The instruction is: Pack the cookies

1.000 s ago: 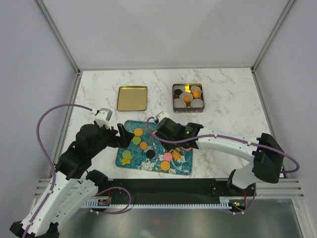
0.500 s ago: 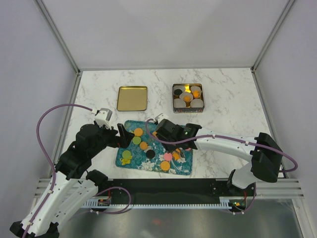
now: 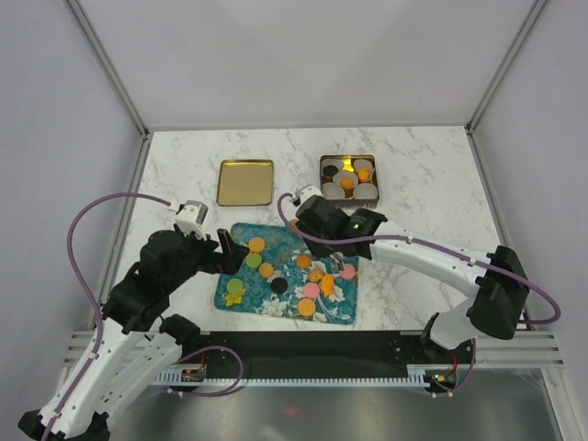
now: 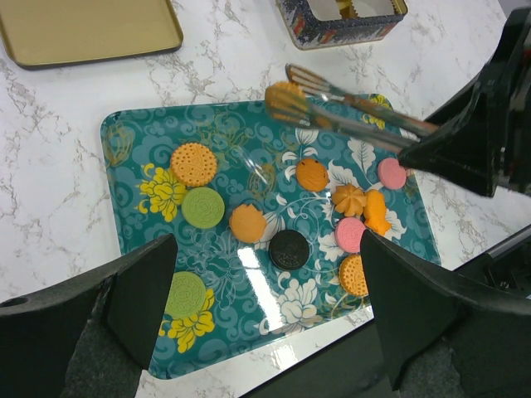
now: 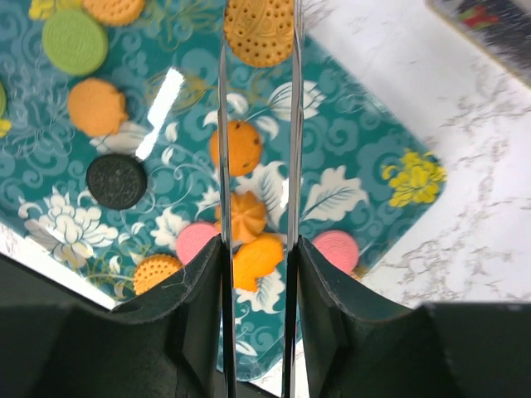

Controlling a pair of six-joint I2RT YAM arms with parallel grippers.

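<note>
Cookies (image 4: 203,207) lie scattered on the teal floral tray (image 4: 133,166). My right arm stretches in over it, and my right gripper (image 5: 258,50) pinches one round orange biscuit (image 5: 259,31), whose top edge is cropped in the wrist view. My left gripper (image 3: 223,250) hangs at the tray's left side, jaws spread wide, holding nothing.

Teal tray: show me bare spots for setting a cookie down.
Free: the tray's far-left corner beyond the orange cookie, and the front strip between the nearer green cookie and black cookie. Crowded: the right side, around the pink cookie and flower cookie.
</note>
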